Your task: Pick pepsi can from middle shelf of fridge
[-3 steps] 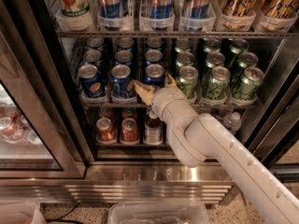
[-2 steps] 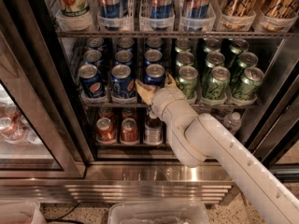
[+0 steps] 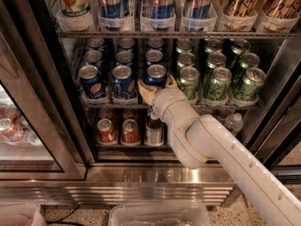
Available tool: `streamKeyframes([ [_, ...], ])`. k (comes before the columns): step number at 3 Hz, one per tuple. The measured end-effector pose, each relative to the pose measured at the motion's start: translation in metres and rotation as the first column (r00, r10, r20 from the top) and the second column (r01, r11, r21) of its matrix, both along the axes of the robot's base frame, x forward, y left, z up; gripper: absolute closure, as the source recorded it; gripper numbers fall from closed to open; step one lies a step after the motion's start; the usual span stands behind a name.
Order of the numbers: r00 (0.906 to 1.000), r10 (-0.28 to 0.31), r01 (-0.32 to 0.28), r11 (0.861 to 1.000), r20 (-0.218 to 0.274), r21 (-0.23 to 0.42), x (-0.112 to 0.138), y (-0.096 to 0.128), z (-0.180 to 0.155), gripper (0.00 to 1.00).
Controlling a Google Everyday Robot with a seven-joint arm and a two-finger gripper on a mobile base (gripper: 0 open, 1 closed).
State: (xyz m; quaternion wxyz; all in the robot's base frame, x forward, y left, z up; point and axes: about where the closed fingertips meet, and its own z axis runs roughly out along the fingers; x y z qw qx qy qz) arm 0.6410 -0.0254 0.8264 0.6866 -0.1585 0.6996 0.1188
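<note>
The fridge [image 3: 28,102] stands with its door open. On the middle shelf [image 3: 117,105] dark-blue pepsi cans fill three lanes on the left and green cans [image 3: 214,81] fill the right. My gripper [image 3: 156,86] is at the front pepsi can [image 3: 156,73] of the third lane, right at the shelf's front edge and covering the can's lower half. Two more front pepsi cans [image 3: 91,81] stand to its left. My white arm [image 3: 225,154] reaches in from the lower right.
Tall cans in clear trays [image 3: 160,18] fill the rack above. Small red cans [image 3: 107,130] and a dark bottle [image 3: 154,128] sit on the rack below, with a water bottle [image 3: 233,122] at right. A glass door [image 3: 19,126] hangs left. A clear bin [image 3: 160,215] lies on the floor.
My gripper and arm have barely moved. They stay at the front pepsi can of the third lane.
</note>
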Motion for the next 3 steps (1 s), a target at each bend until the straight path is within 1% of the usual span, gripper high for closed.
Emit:
streamKeyframes([
  [1,0.9999,-0.002,0.002,1.0,0.012,0.001,-0.003,0.0,0.003,1.0],
  [2,0.9997,0.007,-0.007,1.0,0.023,0.0,-0.009,0.002,0.007,1.0],
  [3,0.998,0.026,-0.026,1.0,0.057,0.004,-0.017,0.002,0.023,1.0],
])
